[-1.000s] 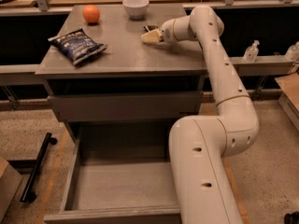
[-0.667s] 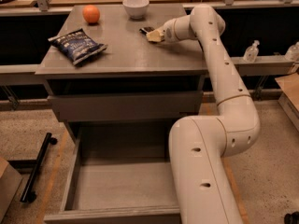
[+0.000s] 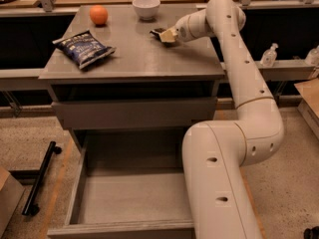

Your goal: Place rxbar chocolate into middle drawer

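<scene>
Status, all relative to the counter (image 3: 134,59): nearest, below its front, the middle drawer (image 3: 77,190) is pulled out and its visible floor holds nothing, though my arm (image 3: 219,183) blocks its right side. The open-drawer step looks done and the drop is not. Just under the counter top the other drawer front (image 3: 134,112) is closed. On top at front-left is the chip bag (image 3: 83,48), which isn't mine to touch. Further back on the right half, the claw (image 3: 169,35) is low at the surface, right against the rxbar chocolate (image 3: 158,32). The bar shows as a dark sliver at the claw's left end. I can't tell how far the claw is open, whether it has a grip yet or whether the bar is off the counter. At the back edge are the orange (image 3: 98,15) and the bowl (image 3: 146,6). My read is that I'm at the pick stage, with lift, carry down and release into the drawer all left. Versus a second ago, the claw has shifted slightly right and toward the back. The bar peeked out of it then and still does. Bag, orange, bowl and drawer are unchanged.
</scene>
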Action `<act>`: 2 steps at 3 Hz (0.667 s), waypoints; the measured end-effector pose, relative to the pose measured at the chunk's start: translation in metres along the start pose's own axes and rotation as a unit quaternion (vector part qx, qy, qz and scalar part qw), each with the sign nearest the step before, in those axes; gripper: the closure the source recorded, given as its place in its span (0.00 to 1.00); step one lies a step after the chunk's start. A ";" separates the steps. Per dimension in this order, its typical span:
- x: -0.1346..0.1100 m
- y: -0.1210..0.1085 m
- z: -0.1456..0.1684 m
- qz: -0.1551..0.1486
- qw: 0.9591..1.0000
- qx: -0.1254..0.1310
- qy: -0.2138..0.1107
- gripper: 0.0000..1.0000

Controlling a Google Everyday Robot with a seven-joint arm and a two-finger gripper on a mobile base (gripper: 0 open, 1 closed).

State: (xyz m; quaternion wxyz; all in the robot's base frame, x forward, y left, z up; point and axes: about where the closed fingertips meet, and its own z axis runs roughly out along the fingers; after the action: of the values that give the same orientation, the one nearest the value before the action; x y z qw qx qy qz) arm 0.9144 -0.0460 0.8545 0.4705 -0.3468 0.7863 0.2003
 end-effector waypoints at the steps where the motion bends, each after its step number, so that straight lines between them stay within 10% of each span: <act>1: -0.009 0.006 -0.067 -0.043 0.998 -0.003 0.048 1.00; 2: -0.005 0.011 -0.113 -0.041 0.996 -0.009 0.073 1.00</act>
State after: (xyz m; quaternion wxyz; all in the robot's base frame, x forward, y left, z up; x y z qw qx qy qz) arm 0.8394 -0.1092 0.9124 0.4161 -0.3967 0.8020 0.1619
